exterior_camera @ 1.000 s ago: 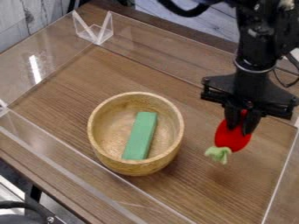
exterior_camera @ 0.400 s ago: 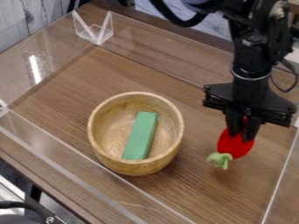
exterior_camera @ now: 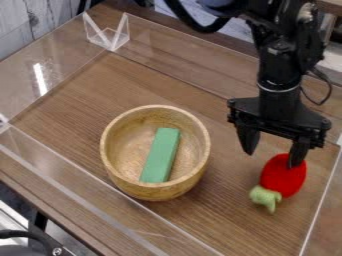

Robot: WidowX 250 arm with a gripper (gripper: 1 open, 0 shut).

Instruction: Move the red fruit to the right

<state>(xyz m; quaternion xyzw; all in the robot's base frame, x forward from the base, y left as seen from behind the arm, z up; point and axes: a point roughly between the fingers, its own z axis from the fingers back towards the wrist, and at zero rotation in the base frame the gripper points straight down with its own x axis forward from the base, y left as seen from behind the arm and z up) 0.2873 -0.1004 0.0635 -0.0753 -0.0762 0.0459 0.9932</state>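
Note:
The red fruit lies on the wooden table at the right, its pale green stem pointing toward the front. Directly over it stands my black gripper, pointing down with its fingers spread wide, one finger to the left of the fruit's top and the other to the right. The fingers are apart from the fruit, which rests on the table on its own.
A wooden bowl with a flat green block inside sits left of the fruit. Clear plastic walls fence the table, with one edge close to the fruit's right. A clear V-shaped stand is at the back left.
The gripper was shut on the red fruit and carried it slightly right and down. Now its fingers have sprung open and the fruit lies on the table.

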